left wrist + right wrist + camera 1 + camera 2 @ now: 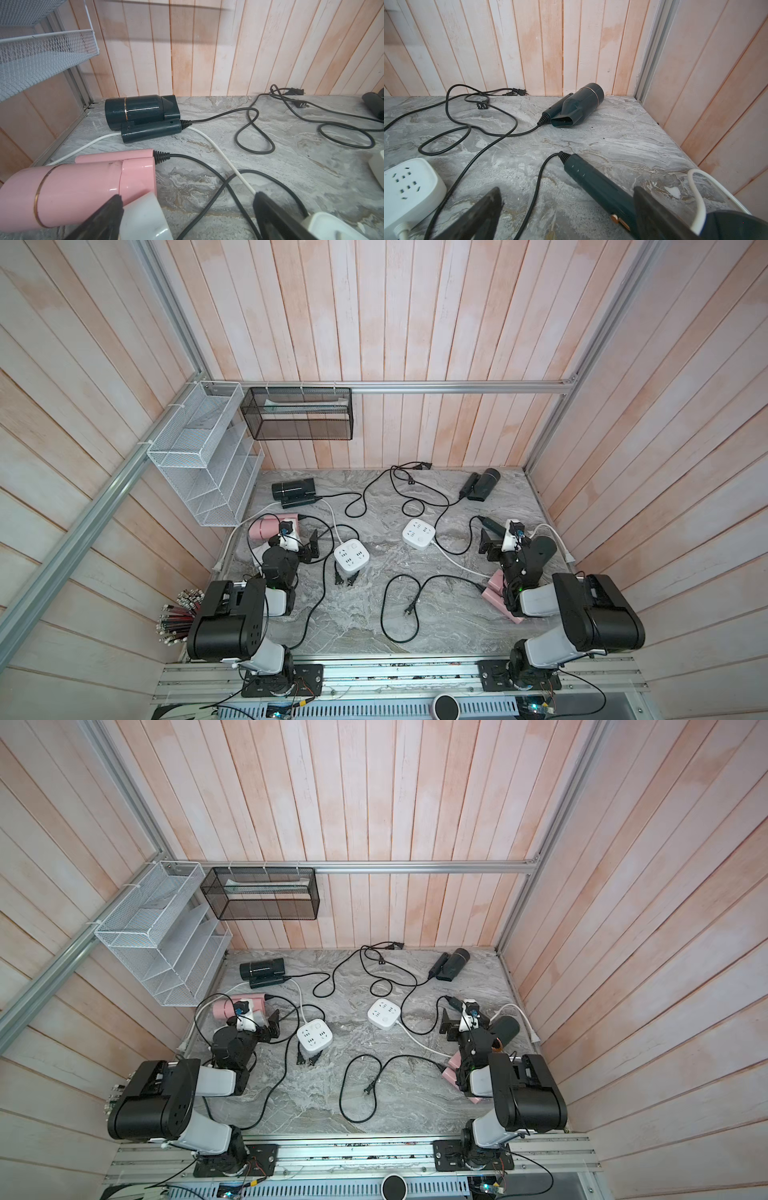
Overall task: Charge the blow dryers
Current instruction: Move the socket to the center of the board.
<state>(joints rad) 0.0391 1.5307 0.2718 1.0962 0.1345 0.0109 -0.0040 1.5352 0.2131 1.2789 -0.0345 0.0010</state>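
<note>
While cords (162,159) loop, glossy cylindrical dryers (143,110)

No text, brand or number could be read on the dryers (293,488) or strips (419,533).

black dryers (293,491) folded, rear corners | pink dryers (262,526) lying left, right

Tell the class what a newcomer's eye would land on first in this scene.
First come the black cords snaking across the grey marble table, past one white power strip and another near its middle. Next come one dark hair dryer at the back left and another at the back right. Last comes a pink hair dryer lying beside the left arm.
</note>
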